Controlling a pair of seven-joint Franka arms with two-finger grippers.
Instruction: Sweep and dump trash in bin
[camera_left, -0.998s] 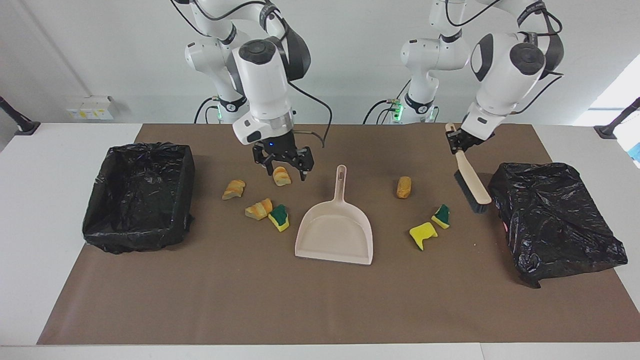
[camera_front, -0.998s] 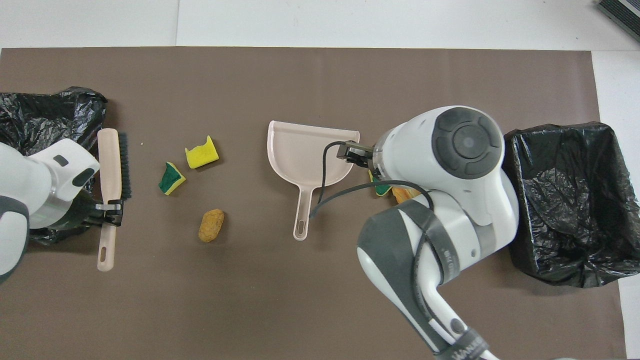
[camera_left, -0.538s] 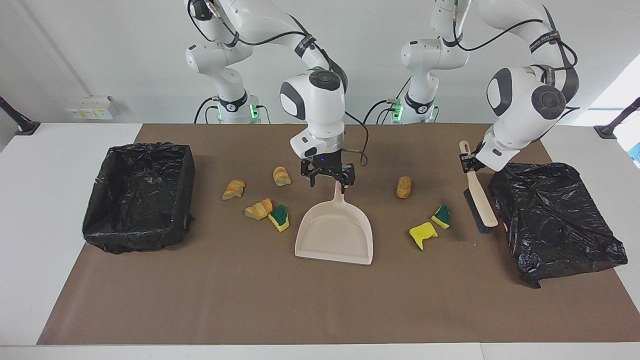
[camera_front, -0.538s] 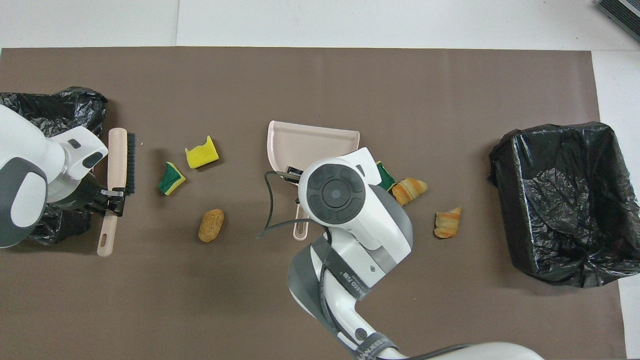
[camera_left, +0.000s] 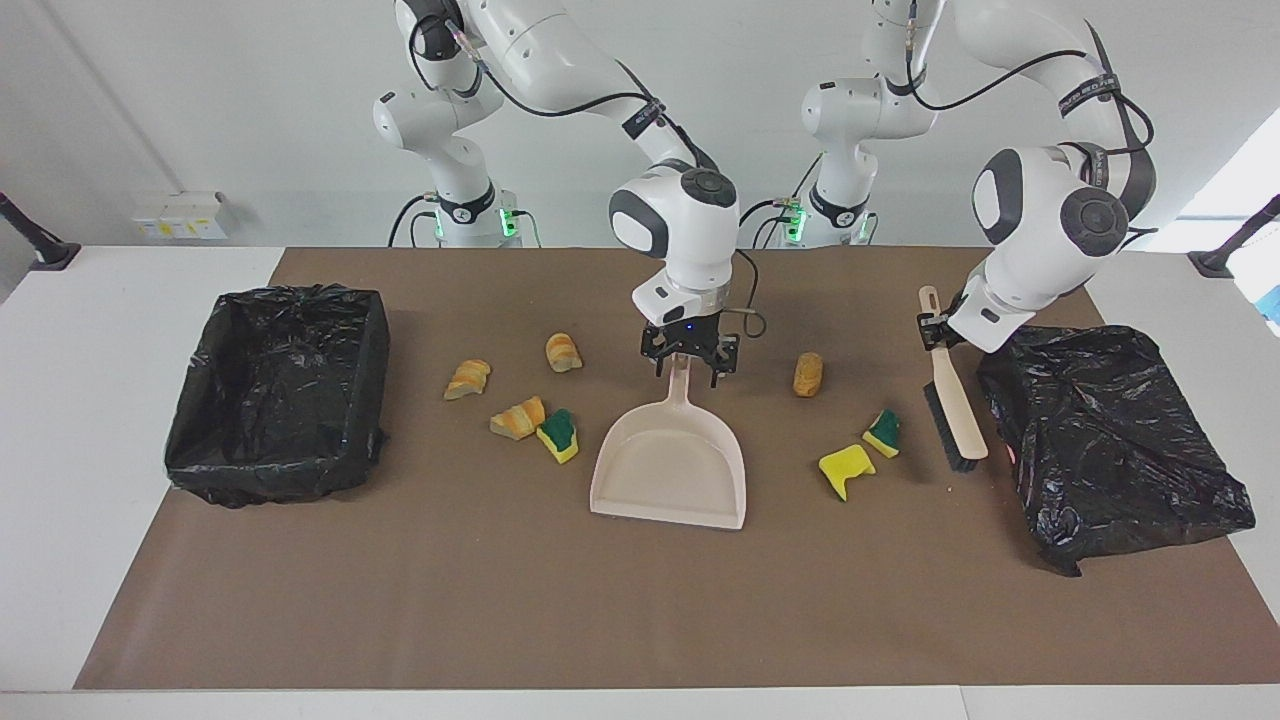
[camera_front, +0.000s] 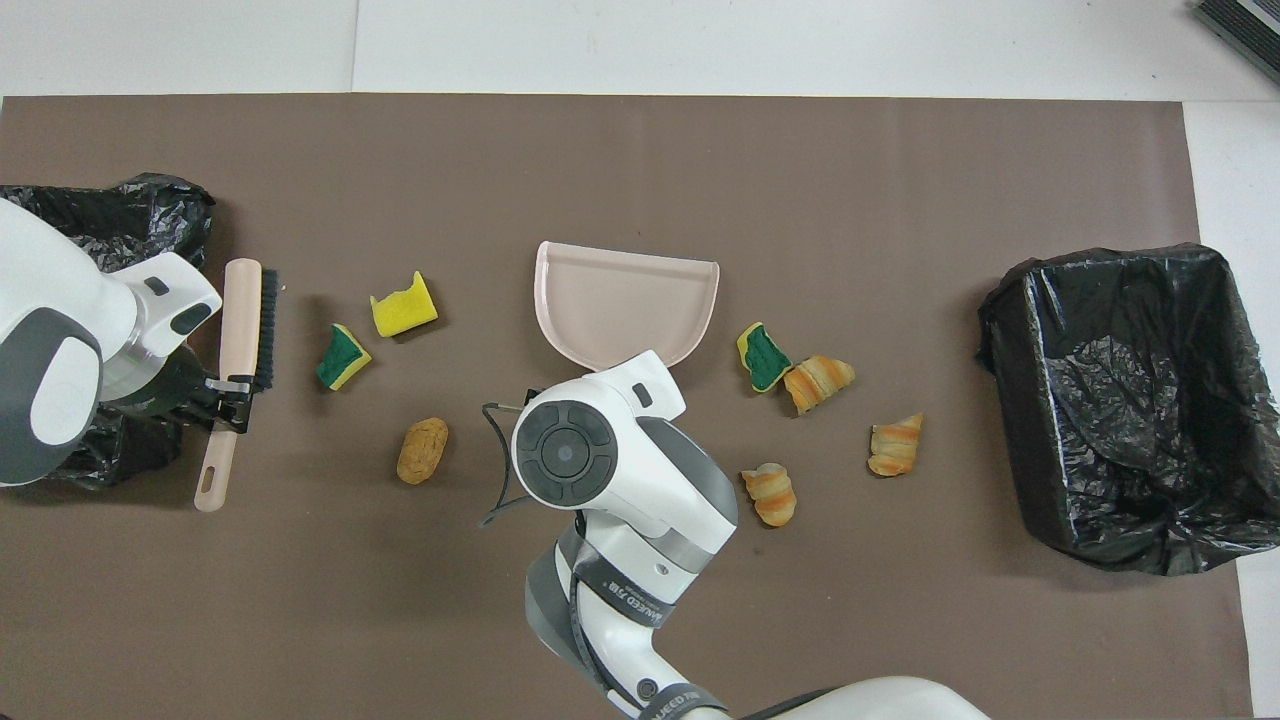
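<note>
The beige dustpan lies on the brown mat, handle toward the robots; it also shows in the overhead view. My right gripper is open, low over the handle with a finger on each side. My left gripper is shut on the handle of the beige brush, whose bristle end hangs low beside the black bag. Several trash scraps lie on both sides of the dustpan: bread chunks and sponge pieces.
A bin lined with a black bag stands at the right arm's end of the mat, open side up. A crumpled black bag lies at the left arm's end, close to the brush. The brown mat covers the table's middle.
My right gripper moved from over a bread chunk across to the dustpan handle and came down around it. My left arm shifted the brush slightly toward the black bag and lower.
</note>
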